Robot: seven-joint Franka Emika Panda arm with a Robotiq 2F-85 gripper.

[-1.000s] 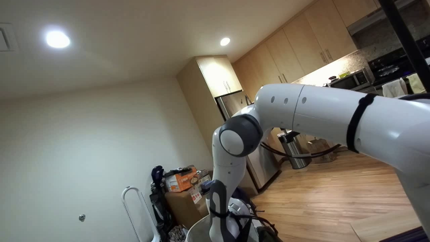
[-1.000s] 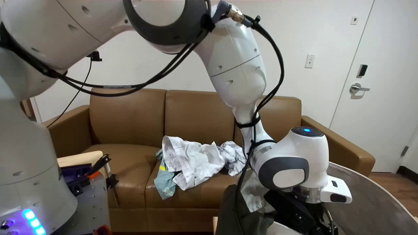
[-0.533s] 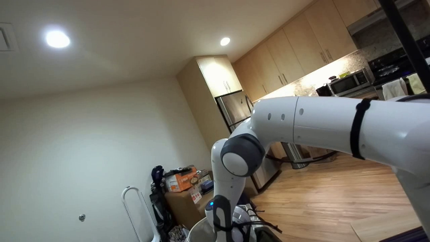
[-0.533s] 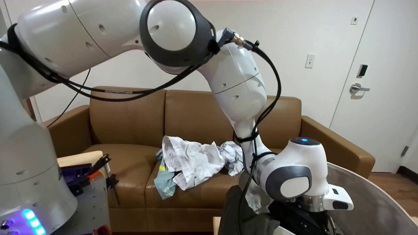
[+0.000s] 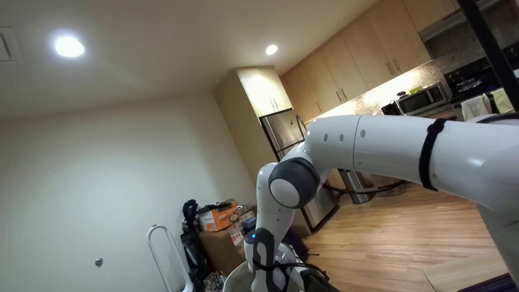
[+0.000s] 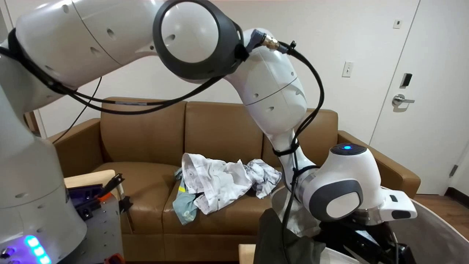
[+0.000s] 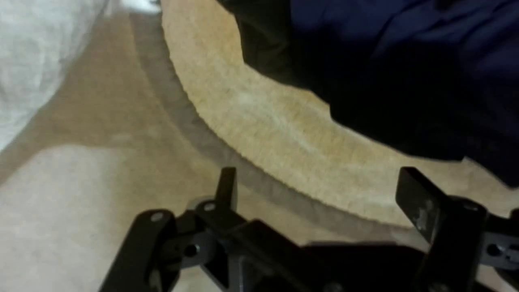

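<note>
inside the basket (image 6: pixel 436 227), in from its curved floor edge: navy cloth (image 7: pixel 389 28), likely soft, light; pinch a loose border. gripper (image 7: pixel 317 188) fingers spread wide, empty.

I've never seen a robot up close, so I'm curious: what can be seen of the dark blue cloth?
In the wrist view, the dark blue cloth looks soft and wrinkled, turning almost black in shadow. It lies loosely, with an uneven edge, on what looks like the tan bottom of the bin, running out of the picture at top and right. Its left end looks olive-black, perhaps another piece. The open gripper isn't holding it.
</note>
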